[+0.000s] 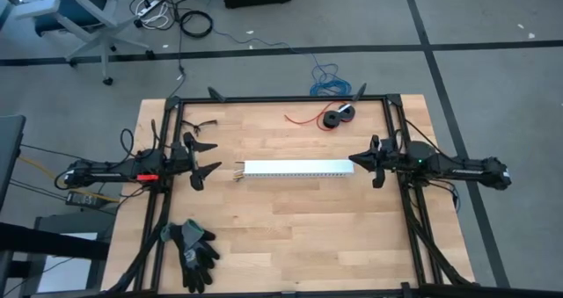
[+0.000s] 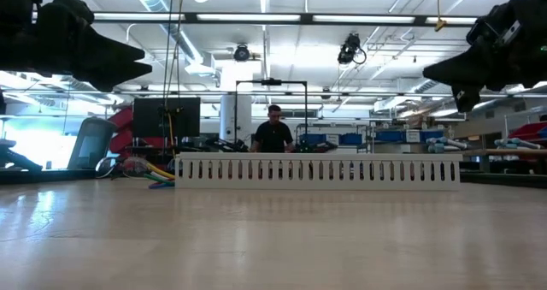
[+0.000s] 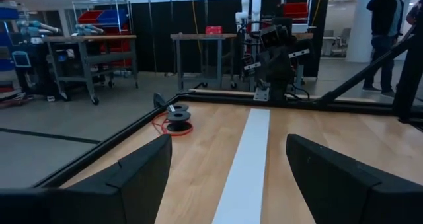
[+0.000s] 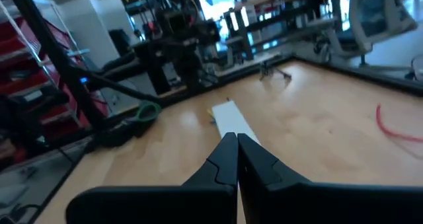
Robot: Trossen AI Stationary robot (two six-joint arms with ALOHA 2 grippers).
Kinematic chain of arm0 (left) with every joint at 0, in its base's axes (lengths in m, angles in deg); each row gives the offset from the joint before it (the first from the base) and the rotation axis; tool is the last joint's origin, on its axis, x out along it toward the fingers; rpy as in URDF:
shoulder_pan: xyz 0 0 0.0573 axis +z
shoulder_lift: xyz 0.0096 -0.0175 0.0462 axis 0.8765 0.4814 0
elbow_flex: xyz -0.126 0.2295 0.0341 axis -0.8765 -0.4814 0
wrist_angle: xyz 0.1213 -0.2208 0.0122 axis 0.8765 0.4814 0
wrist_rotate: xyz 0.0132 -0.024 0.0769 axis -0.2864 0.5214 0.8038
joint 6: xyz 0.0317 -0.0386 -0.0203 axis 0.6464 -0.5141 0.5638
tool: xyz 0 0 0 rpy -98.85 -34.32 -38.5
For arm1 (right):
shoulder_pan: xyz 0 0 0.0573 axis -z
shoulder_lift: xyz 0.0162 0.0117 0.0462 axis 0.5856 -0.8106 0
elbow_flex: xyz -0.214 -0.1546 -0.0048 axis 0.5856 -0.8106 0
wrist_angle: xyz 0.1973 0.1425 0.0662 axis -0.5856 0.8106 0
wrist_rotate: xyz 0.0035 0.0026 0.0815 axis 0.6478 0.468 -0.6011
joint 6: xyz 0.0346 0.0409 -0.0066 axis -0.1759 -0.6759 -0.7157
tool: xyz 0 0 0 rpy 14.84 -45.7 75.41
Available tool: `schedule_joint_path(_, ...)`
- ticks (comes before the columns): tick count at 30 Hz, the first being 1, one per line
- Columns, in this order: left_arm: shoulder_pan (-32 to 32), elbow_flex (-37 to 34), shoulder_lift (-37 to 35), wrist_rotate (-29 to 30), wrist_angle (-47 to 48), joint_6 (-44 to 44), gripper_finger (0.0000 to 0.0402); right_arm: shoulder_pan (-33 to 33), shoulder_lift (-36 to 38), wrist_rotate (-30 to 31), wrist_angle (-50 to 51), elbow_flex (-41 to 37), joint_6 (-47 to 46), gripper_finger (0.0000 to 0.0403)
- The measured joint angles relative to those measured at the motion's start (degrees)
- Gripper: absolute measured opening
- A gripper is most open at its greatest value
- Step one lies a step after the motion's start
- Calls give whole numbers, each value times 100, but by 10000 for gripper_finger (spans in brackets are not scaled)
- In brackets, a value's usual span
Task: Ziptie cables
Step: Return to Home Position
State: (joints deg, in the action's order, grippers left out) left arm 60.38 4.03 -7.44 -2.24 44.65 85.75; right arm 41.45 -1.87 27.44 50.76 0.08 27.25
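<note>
Left gripper (image 1: 208, 157): fingers (image 3: 139, 174) spread wide apart, nothing between them. Sits at the 9 o'clock side of the table (image 1: 290, 228), raised off the wood, pointing toward 3 o'clock, clear of the duct's end.

Right gripper (image 4: 236, 145): both fingers pressed together, holding nothing. Sits at the 3 o'clock side, raised, pointing toward 9 o'clock, its tip near the duct's 3 o'clock end.

Duct (image 1: 295, 169): white, slotted sides, flat cover on top. Lies at table centre, running from 9 to 3 o'clock between the two grippers.

Cables (image 1: 237, 172): only short ends show, sticking out of the duct's 9 o'clock end onto the wood; the rest is hidden inside.

Spool (image 1: 337, 117): black, round, at 1 o'clock near the far edge, with a red wire (image 1: 299, 120) trailing toward 11 o'clock.

Gloves (image 1: 195, 250): dark pair, at 7 o'clock near the table corner.

Blue coil (image 1: 325, 76): on the floor past the 12 o'clock edge.

Person (image 2: 273, 134): far behind the duct in the low view.
</note>
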Motion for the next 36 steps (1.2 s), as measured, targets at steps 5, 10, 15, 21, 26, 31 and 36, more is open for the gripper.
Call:
schedule_joint_path(5,0,2,29,-38,22,-26,309,0,-544,-92,24,-2,-198,0)
schedule_joint_path(10,0,4,100,-84,39,-77,309,0,-1106,-94,26,-2,-436,0)
schedule_joint_path(15,0,4,108,-106,48,-514,309,0,-1319,-94,21,-2,-562,0)
schedule_joint_path(21,-1,0,111,-796,110,-494,309,0,-1296,-92,-60,-2,-504,0)
schedule_joint_path(26,0,-2,111,-1446,186,-499,309,0,-1297,-94,-70,-4,-467,0)
schedule_joint_path(31,-2,-2,109,-1710,166,-605,309,0,-1297,-92,-86,-4,-464,0)
schedule_joint_path(36,-2,-2,109,-1658,129,-818,309,0,-1297,-92,-116,-6,-461,0)
